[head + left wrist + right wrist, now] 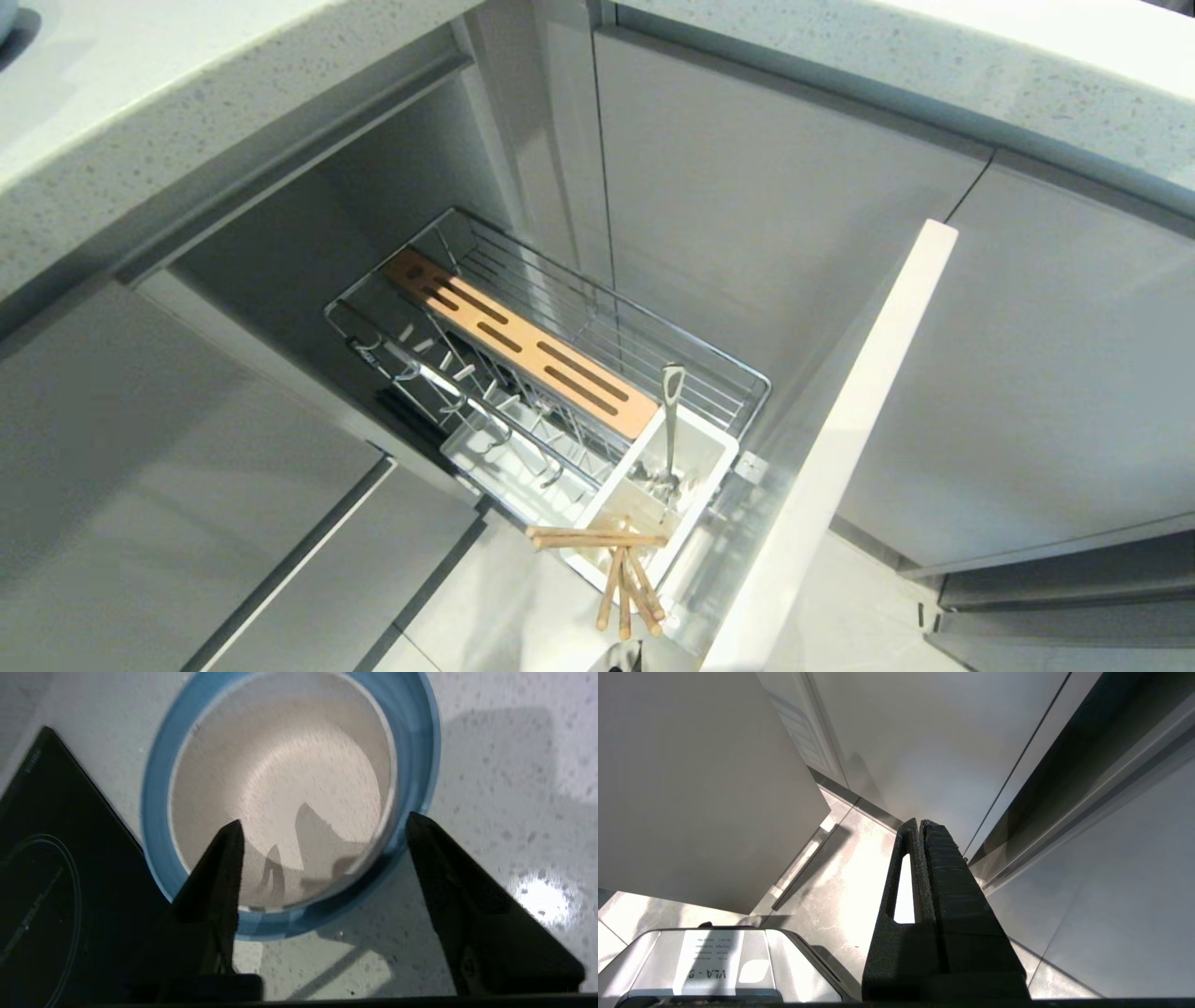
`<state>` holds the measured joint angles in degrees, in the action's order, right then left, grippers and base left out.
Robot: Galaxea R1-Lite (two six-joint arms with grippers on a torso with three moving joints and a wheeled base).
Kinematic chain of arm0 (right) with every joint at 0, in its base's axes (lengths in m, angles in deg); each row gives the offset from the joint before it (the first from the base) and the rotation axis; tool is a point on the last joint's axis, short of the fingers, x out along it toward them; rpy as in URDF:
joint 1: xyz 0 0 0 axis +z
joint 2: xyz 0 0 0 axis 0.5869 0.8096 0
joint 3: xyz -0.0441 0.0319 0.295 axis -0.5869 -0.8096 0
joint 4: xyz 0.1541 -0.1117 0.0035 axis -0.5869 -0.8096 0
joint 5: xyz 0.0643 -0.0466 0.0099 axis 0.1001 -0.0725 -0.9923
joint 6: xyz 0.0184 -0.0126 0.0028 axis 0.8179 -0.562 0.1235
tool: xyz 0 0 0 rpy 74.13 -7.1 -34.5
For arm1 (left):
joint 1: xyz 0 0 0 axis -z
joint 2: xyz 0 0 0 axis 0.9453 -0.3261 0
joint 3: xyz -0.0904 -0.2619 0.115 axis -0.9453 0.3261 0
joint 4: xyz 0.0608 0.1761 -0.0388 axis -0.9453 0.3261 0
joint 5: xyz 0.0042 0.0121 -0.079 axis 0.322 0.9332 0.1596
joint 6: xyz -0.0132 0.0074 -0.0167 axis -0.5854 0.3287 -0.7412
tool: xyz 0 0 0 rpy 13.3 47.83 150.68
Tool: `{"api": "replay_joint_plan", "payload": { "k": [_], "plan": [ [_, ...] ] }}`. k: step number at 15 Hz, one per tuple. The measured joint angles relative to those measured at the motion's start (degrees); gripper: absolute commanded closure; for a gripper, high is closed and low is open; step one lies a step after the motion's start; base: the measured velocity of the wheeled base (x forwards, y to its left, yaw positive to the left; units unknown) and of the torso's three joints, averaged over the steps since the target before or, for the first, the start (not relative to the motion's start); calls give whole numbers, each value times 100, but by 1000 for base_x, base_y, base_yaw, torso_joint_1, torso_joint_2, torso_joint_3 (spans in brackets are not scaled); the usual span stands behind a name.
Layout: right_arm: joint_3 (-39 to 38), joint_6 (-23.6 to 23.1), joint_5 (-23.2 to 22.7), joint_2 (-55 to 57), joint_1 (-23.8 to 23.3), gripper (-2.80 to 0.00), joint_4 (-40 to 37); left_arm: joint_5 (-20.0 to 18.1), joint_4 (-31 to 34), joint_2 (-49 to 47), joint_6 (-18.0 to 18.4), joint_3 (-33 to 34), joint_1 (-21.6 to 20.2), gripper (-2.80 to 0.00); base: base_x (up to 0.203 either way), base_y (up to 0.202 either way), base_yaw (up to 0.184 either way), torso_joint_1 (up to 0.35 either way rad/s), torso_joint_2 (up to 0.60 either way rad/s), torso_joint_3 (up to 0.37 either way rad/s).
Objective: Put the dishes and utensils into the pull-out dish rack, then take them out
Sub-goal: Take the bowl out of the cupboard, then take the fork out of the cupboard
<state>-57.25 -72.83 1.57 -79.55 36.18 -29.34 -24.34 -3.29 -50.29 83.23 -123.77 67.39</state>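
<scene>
On the speckled countertop (490,765): cream bowl (280,788) nested on blue plate (156,812) | left gripper (322,828) fingers apart, empty | we lift clear without nudging (chopsticks (624,574), spoon (670,429) remain in caddy (695,443)) | right gripper (920,828) fingers together.

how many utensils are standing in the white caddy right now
At least 6: one silver spoon upright in the caddy's rear section, and at least five wooden chopsticks leaning out of its front section. More could be hidden lower inside.

Rack (560,308) rear open; chopsticks (621,569) & metal utensil (670,429) crowding caddy (653,504).
</scene>
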Motion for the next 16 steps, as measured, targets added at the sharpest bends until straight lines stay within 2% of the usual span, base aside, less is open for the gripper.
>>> {"api": "replay_joint_plan", "payload": {
  "k": [5,6,8,9,11,13,15,16],
  "plan": [
    [0,1,0,0,0,0,-1,-20,-1091,159,-71,4,-63,-280,0,0,0,0,0,0],
    [0,1,0,0,0,0,-1,-30,-1398,209,-240,6,-53,-280,0,0,0,0,0,0],
    [0,1,2,0,0,0,-1,-56,-2116,314,-808,76,34,-280,0,0,0,0,0,0],
    [0,1,0,0,0,0,-1,-59,-2566,374,-1176,142,106,0,0,0,0,0,0,0],
    [0,0,-1,0,0,0,-1,-85,-3388,518,-1928,405,236,0,0,0,0,0,0,0],
    [0,1,0,0,0,0,0,-152,-4058,691,-2515,680,345,0,0,0,0,0,0,0],
    [0,1,0,0,0,0,0,-107,-4578,848,-3194,803,435,0,0,0,0,0,0,0],
    [0,1,-2,0,0,0,1,-26,-4641,918,-3574,833,465,0,0,0,0,0,0,0]
  ]
}}
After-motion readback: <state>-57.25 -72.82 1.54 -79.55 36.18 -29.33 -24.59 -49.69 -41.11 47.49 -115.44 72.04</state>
